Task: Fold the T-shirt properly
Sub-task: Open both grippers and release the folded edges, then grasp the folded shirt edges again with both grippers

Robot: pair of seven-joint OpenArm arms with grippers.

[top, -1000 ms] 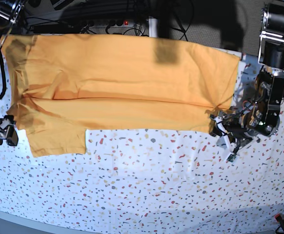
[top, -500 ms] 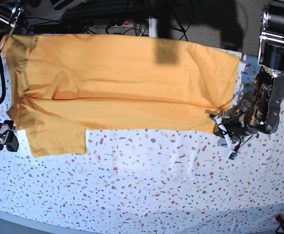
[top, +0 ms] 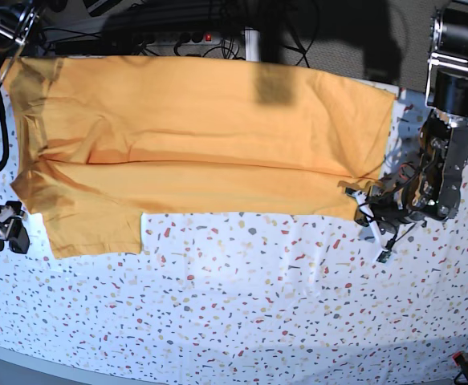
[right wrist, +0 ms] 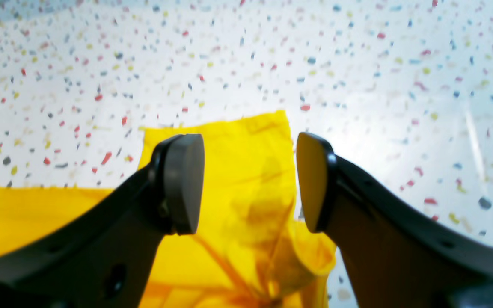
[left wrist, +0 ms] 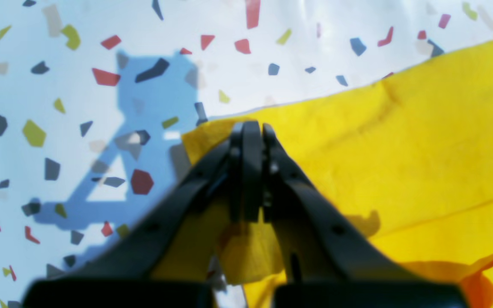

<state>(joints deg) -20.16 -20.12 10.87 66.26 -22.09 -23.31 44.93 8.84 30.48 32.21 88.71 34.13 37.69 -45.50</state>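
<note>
**My left fingers are shut above the shirt corner; my right fingers stand apart over the sleeve**

The T-shirt (top: 201, 136) lies spread flat across the far half of the speckled tabletop (top: 258, 305), folded lengthwise along a crease, with one short sleeve (top: 97, 228) jutting toward the near side at the base view's left.

My left fingers (left wrist: 250, 132) are pressed together at the shirt's near corner on the base view's right. In the left wrist view their tips sit right over the yellow cloth's pointed edge, and the fabric lower down lies beneath them, so they are shut on nothing.

My right fingers (right wrist: 250, 179) stand well apart, holding nothing. In the right wrist view the sleeve end (right wrist: 238, 141) lies between and beyond the two pads (right wrist: 184, 184), with creased cloth below them. In the base view this hand (top: 5, 228) sits just beside the shirt's left edge.
</note>
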